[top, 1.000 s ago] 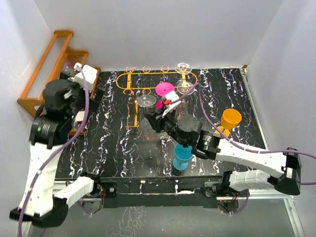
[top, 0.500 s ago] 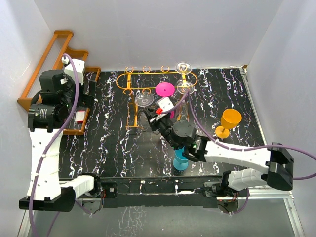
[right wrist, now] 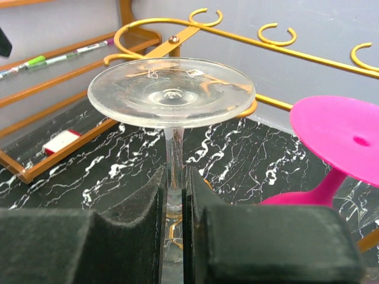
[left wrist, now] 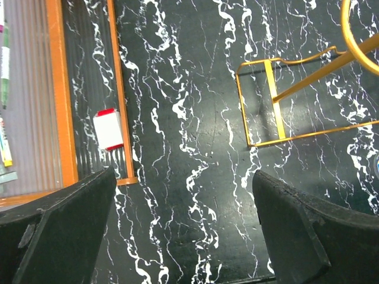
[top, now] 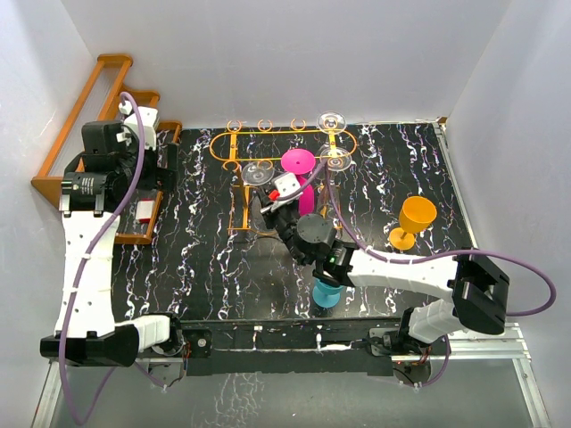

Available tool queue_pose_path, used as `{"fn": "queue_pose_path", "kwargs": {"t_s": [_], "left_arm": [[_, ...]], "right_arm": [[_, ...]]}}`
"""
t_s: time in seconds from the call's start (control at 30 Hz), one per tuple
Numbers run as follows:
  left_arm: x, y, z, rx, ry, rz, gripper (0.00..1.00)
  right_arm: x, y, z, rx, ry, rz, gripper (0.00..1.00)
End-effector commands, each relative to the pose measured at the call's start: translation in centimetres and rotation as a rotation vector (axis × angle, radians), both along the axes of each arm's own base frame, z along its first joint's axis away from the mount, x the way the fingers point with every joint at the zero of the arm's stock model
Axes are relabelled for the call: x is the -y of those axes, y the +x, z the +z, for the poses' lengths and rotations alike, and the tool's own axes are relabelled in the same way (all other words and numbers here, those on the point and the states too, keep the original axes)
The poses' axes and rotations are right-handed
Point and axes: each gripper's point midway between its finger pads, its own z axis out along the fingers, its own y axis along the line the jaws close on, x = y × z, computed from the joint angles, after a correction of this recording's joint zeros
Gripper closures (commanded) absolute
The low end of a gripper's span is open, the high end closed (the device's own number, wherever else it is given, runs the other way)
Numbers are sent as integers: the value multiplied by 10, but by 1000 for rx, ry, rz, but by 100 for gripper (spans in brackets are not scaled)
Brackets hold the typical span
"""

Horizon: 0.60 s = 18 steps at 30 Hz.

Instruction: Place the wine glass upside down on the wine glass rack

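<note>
Your right fingers (right wrist: 157,204) are clamped on the stem of the clear wine glass (right wrist: 172,92), just below its foot. The glass is upside down: foot on top and level, stem running straight down between the pads. The bowl is hidden under the fingers.

From overhead you'll find the glass (top: 259,172) on the near side of the gold wire wine glass rack (top: 234,143), close to the left end of the oval top frame. The right fingers (top: 275,209) sit under it. In your right wrist view the foot is about level with the rack (right wrist: 237,36), and a loop end pokes out at the foot's right edge. You cannot tell whether glass and wire touch.

A pink glass (top: 298,161) stands foot-up just right of the held glass, at the middle of the rack. Another clear glass (top: 332,119) hangs at the rack's far right end.

Your left fingers (left wrist: 65,225) are spread wide with nothing between them, high over the black marbled surface (top: 205,259) left of the rack. Below them you see the rack's lower bars (left wrist: 278,100), the edge of the brown wooden rack (left wrist: 56,89), and a small white-and-red box (left wrist: 108,130) on it.

An orange glass (top: 417,217) stands upright well right of the rack. A blue glass (top: 328,287) stands near of the rack, partly hidden by your right arm.
</note>
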Motion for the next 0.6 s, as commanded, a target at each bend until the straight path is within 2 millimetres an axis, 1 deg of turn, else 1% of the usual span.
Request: {"fn": "queue_pose_path", "kwargs": {"t_s": [0.0,0.23,0.43,0.57], "left_arm": [[7,-5,-9,-25,-47,-14,3],[11,-5,-12,-31,-59,-25,3],[9,-5,-13,-28,-46,-22,3],[9,-5,-13,-26,-45,-23,3]], "right_arm": [[15,3,69,99,189,-48,92],[21,18,70,80,205,-99,92],[18,31,64,46,215,-106,92],[13,33,59,42,199,-96,92]]}}
